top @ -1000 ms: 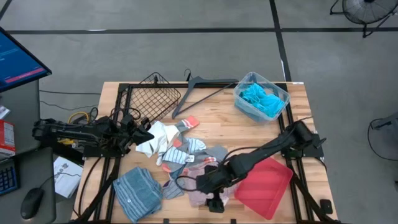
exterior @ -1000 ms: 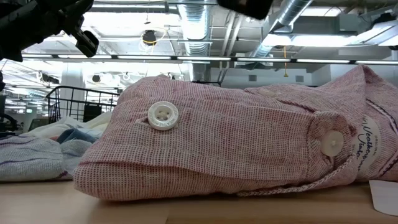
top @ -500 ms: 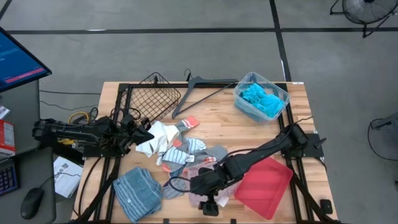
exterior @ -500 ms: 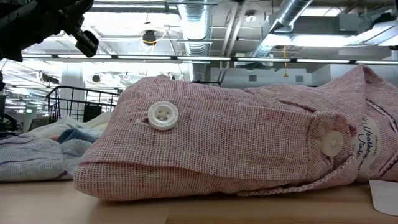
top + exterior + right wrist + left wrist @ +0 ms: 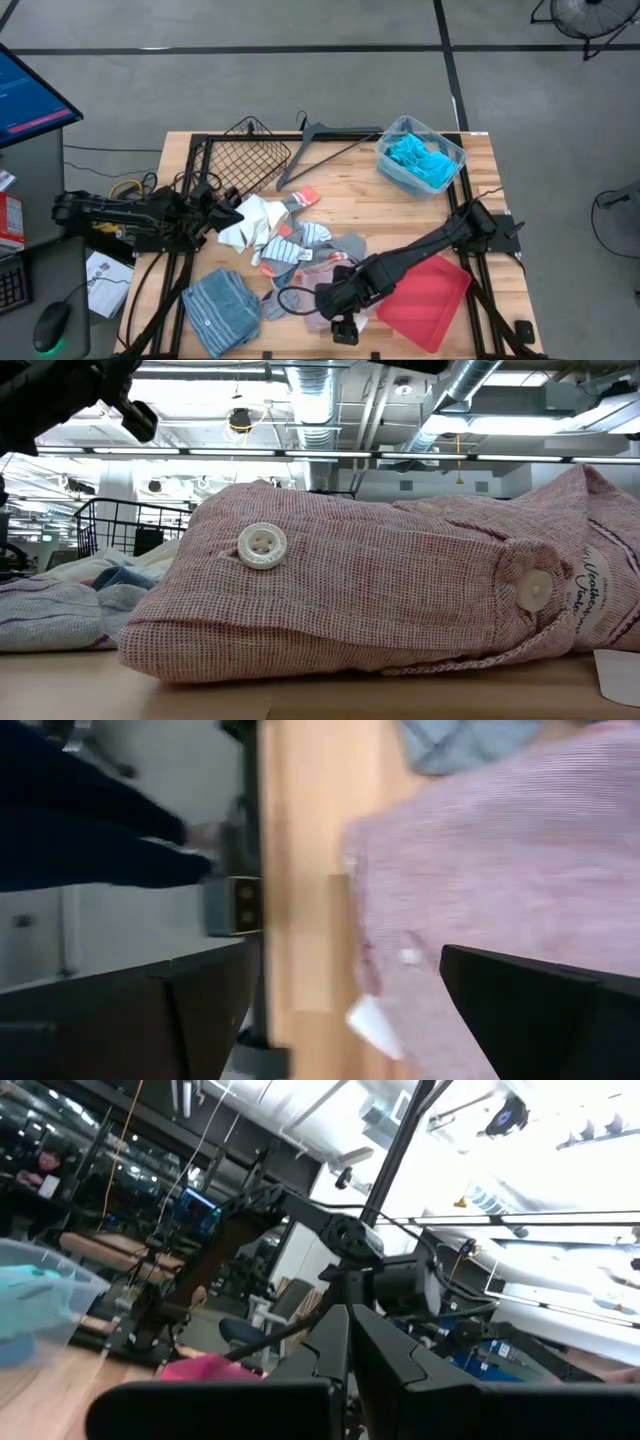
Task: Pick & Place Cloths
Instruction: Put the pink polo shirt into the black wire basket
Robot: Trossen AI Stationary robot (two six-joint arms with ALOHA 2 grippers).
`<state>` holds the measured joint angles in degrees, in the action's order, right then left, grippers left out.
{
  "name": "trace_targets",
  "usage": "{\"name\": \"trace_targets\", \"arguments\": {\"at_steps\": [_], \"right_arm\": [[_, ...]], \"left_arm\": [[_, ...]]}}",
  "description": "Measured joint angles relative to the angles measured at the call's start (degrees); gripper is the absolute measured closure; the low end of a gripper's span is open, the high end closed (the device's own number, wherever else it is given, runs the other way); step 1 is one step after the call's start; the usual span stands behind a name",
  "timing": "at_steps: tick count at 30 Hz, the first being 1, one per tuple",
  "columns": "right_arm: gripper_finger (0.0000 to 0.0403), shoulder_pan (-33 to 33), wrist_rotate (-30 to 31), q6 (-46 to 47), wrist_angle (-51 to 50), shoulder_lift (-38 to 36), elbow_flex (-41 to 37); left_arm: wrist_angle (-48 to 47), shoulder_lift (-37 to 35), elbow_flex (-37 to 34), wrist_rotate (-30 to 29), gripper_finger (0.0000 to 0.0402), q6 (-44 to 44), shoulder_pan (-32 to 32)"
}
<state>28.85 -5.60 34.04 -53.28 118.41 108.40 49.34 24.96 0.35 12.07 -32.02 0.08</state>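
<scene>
- My right gripper (image 5: 343, 325) hung at the near edge of the table over the pink checked garment (image 5: 318, 300), jaws spread wide and holding nothing.
- The garment lay crumpled between the blue-grey striped cloth (image 5: 222, 309) to its left and the red tray (image 5: 425, 298) to its right.
- Judged the best grip to be a bunched fold, not the buttoned edge, coming straight down so both fingers straddled the cloth.
- Judged it wise to lift clear of the sock pile (image 5: 290, 240) before swinging away.
- My left gripper (image 5: 232, 214) waited at the left of the table, fingers shut and empty.
- The low view was filled by the pink garment, so the table behind was hidden.
- The right wrist view was blurred; fingertip contact could not be told.
- The turquoise cloth sat in the clear bin (image 5: 421, 154) at the far right.
</scene>
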Motion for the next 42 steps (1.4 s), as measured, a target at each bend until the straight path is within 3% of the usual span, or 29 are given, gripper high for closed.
{"name": "trace_targets", "arguments": {"at_steps": [8, 19, 27, 34, 42], "right_arm": [[0.0093, 1.96, 8.87, -8.75, -0.98, 1.09, -0.03], [0.0093, 4.23, 8.64, -12.11, -1.02, 5.84, 0.00], [0.0093, 4.10, 11.01, -8.53, -2.49, 10.37, -0.01], [0.0093, 4.35, 13.75, -11.81, -0.74, 13.33, 0.08], [0.0093, 5.02, 12.34, -14.56, 2.83, 16.75, 0.24]], "left_arm": [[3.43, -0.01, -0.01, 0.01, 0.0400, -1.30, 0.00], [4.11, 0.04, -0.01, 1.54, 0.0386, -6.02, -0.08], [4.17, 0.99, -0.01, 1.85, 0.0273, -6.68, -1.36], [4.15, 2.56, 0.00, 1.31, 0.0170, -6.00, -1.36], [4.24, 5.16, 0.00, 1.28, 0.0127, -6.00, -1.36]]}}
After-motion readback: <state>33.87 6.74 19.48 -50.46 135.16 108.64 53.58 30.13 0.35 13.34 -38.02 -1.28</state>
